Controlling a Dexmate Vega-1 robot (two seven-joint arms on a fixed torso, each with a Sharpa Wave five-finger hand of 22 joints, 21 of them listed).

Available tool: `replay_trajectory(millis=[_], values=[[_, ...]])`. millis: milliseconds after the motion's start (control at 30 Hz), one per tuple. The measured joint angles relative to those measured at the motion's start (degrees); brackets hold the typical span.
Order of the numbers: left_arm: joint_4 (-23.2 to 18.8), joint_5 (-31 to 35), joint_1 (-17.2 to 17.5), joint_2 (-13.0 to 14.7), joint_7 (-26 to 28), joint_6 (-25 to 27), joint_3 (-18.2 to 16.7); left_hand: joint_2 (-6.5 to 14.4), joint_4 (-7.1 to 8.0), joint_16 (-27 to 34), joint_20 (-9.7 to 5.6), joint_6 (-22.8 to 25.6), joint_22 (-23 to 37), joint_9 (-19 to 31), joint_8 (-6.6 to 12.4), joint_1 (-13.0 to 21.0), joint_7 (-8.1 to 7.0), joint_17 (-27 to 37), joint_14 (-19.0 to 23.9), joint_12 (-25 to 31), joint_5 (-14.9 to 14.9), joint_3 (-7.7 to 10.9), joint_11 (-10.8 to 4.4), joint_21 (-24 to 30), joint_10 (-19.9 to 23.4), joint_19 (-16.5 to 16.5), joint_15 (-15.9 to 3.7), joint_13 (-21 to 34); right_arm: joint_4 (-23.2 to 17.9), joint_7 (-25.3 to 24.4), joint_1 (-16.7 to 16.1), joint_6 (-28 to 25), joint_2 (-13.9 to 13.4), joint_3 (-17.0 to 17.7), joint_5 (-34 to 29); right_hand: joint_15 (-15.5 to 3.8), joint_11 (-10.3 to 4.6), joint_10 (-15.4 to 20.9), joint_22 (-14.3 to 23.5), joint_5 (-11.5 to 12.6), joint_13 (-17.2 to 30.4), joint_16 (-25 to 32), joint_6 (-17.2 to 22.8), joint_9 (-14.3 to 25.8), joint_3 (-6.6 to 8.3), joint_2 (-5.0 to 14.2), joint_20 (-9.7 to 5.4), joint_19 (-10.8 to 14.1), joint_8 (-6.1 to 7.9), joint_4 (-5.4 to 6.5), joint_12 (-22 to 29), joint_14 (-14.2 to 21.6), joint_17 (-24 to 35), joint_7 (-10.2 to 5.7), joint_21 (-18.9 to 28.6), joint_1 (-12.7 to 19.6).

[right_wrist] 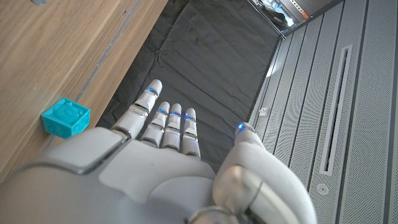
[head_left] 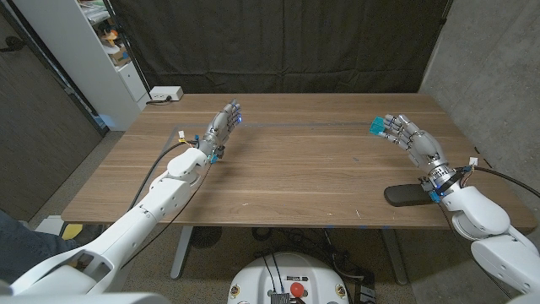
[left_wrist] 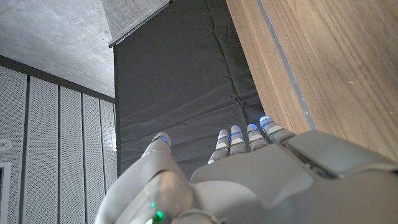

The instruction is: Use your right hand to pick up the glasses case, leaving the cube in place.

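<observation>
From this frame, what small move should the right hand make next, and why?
Probably draw the right hand back toward the glasses case. The hand is open and holds nothing, its fingers reach beside the cube, while the case lies nearer the table's front edge, beside the wrist.

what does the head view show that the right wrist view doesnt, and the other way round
Head view alone: the dark glasses case lying near the table's front edge beside the right wrist, the left hand, and a white box at the far left corner. Right wrist view alone: a grey slatted wall. Both share the right hand, open with fingers apart, the teal cube close by its fingertips, the wooden table and the dark curtain.
</observation>
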Motion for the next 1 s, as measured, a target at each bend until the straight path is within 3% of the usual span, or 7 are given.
replay_trajectory(millis=[1000], values=[[-1.28,-0.09,0.34,0.93,0.69,1.57,-0.19,0.00,-0.43,0.00,0.32,0.00,0.00,0.00,0.00,0.00,0.00,0.00,0.00,0.00,0.00,0.07,0.00,0.00,0.00,-0.32,0.00,0.00,-0.07,1.87,-3.70,0.69,0.09,3.86,-2.87,-0.83,-0.51,0.92,0.01,0.41,0.00,0.00,0.71,0.00,0.39,-0.58,-0.40,0.40,0.45,-1.35,0.00,0.82,-0.53,-0.71,0.00,1.79]])
